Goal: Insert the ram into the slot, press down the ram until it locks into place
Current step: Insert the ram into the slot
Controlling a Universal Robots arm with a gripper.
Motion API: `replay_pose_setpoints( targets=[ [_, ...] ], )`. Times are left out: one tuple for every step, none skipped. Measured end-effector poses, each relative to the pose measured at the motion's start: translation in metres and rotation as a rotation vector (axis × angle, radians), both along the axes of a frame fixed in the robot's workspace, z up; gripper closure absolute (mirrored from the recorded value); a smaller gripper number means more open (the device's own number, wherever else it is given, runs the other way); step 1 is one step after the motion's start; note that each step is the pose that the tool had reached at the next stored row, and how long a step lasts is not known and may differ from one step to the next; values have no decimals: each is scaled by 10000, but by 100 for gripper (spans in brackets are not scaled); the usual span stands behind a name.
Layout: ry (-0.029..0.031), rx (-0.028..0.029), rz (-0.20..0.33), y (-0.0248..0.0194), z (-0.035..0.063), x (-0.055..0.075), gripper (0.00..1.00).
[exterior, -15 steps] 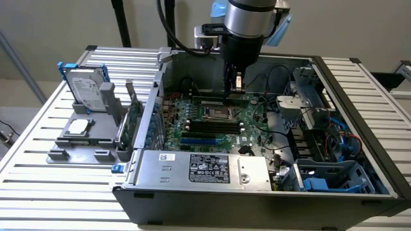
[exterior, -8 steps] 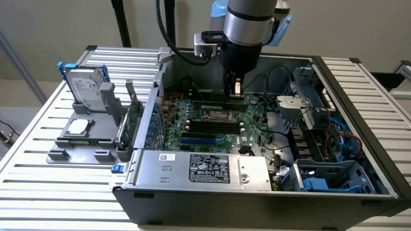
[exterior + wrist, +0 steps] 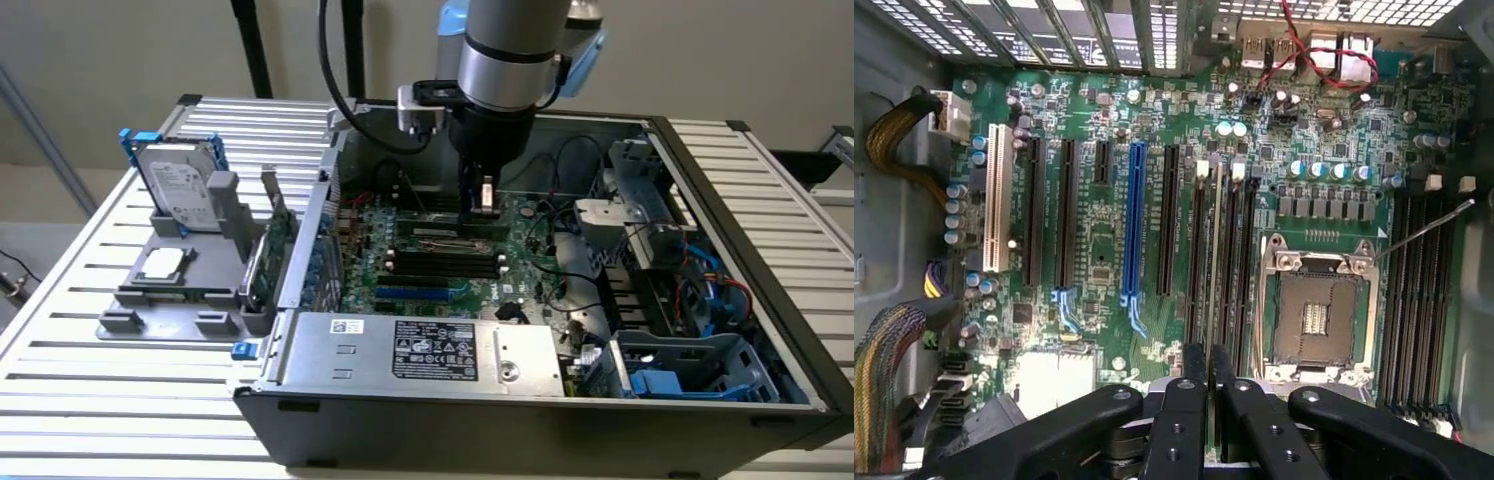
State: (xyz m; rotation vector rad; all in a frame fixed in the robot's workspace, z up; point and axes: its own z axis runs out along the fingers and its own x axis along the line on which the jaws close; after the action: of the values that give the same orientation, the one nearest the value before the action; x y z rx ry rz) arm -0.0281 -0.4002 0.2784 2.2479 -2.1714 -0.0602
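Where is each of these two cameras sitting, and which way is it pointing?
Exterior view: off the arm, above the open computer case, looking down into it; the arm and jaws show.
Wrist view: on the wrist, facing straight down at the motherboard; the black jaws show.
Shared: the motherboard and the ram between the shut jaws.

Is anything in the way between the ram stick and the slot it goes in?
Nothing visible is. The gripper holds the ram edge-on, right at the black memory slots beside the processor socket. No cable crosses there. Whether it is seated cannot be told.
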Motion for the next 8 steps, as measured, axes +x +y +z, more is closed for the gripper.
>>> replay_pose_setpoints(
  targets=[
    [-23, 0, 8, 0, -14, -4, 87],
    [-54, -2, 15, 0, -25, -6, 87],
    [-91, -3, 25, 0, -38, -8, 87],
    [-124, -7, 34, 0, -51, -8, 87],
    [-145, -16, 43, 0, -63, -8, 87],
    [-161, -27, 52, 0, -80, -8, 87],
    [-165, -35, 57, 0, -96, -8, 87],
    [-165, -42, 58, 0, -114, -8, 87]
  ],
)
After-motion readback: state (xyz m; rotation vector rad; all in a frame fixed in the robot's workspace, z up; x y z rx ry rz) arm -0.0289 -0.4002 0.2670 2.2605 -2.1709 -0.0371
